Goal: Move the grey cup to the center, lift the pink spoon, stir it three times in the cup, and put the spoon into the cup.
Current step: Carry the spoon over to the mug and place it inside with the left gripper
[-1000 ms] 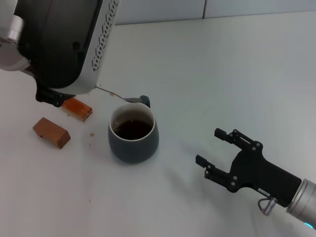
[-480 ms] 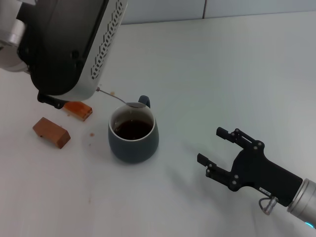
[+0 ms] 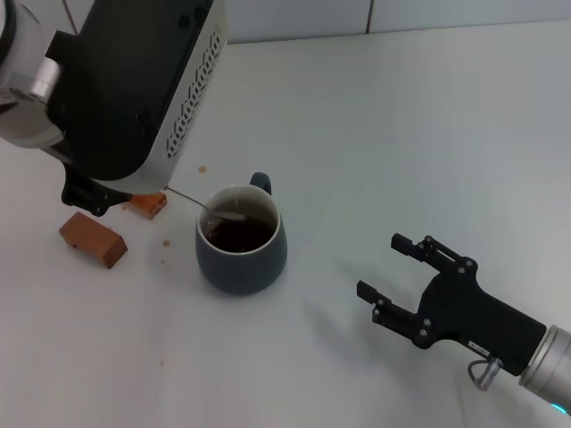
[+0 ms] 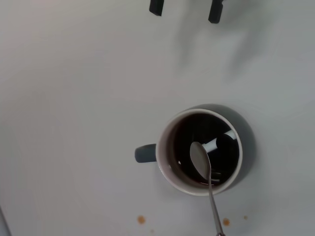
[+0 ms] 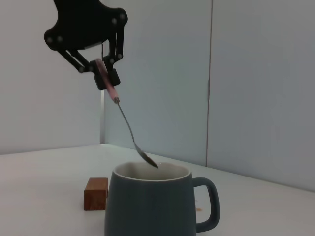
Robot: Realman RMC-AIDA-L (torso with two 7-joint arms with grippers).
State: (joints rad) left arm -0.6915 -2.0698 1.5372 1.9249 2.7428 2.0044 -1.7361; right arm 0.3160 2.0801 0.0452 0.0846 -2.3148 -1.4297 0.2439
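The grey cup (image 3: 241,254) stands on the white table with dark liquid inside and its handle pointing away from me. My left gripper (image 5: 107,78) hangs above and to the left of it, shut on the pink handle of the pink spoon (image 5: 129,130). The spoon slants down, and its metal bowl (image 4: 199,160) sits within the cup's mouth at rim height, over the liquid. In the head view the left wrist housing hides those fingers. My right gripper (image 3: 380,265) rests low to the right of the cup, open and holding nothing.
Two reddish-brown wooden blocks (image 3: 92,239) (image 3: 147,204) lie left of the cup, under the left arm. Small brown drops (image 3: 202,168) dot the table near the cup. A pale wall runs along the table's far edge.
The left arm has shifted toward me and lower, bringing the spoon's bowl from behind the cup's far rim to over the liquid. The cup and the right arm have stayed put.
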